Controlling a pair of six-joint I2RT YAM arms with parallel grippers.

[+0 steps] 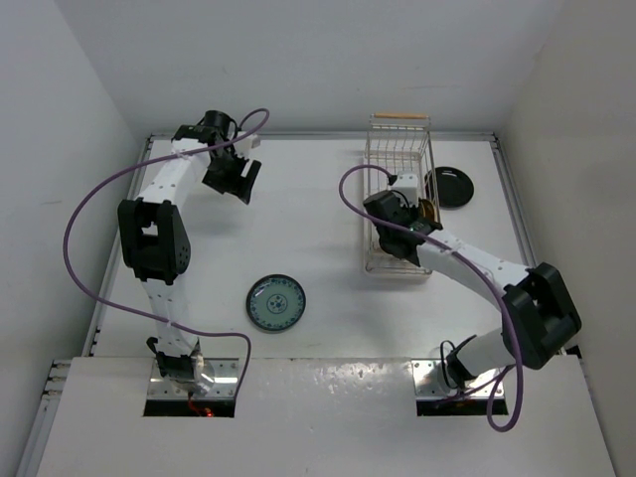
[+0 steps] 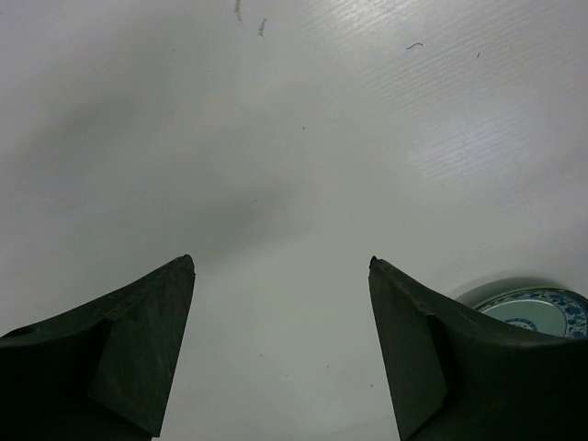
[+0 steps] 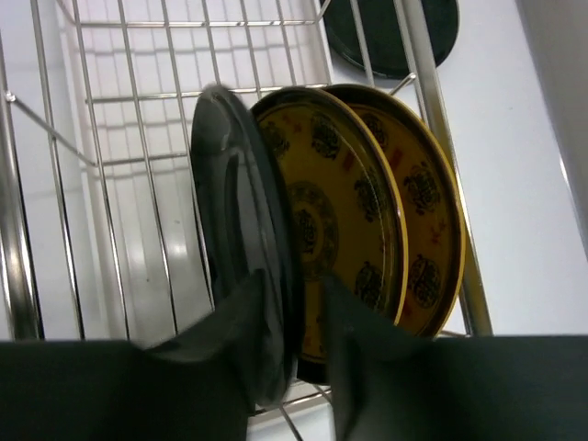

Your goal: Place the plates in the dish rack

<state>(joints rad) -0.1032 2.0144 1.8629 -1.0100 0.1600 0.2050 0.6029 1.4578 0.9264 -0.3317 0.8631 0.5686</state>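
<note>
Right gripper point(image 3: 292, 285) straddled the rim of a black plate point(image 3: 234, 202), upright in the rack point(image 3: 138, 96) at 1 o'clock; clamped or loosed, I couldn't tell. Left gripper point(image 2: 282, 266) stood wide apart. The plate looked stiff, glossy, slippery, breakable; its rim seemed the place to pinch.

A white table point(image 1: 328, 219) fills the middle, a thin pale rail point(image 1: 298, 135) along its far edge. Plain white walls point(image 1: 298, 60) rise behind and at both sides. A scuffed white board point(image 1: 328, 397) crosses the near edge. Close up, the tabletop shows fine ridged lines and a few tiny dark specks point(image 2: 415, 44).
</note>
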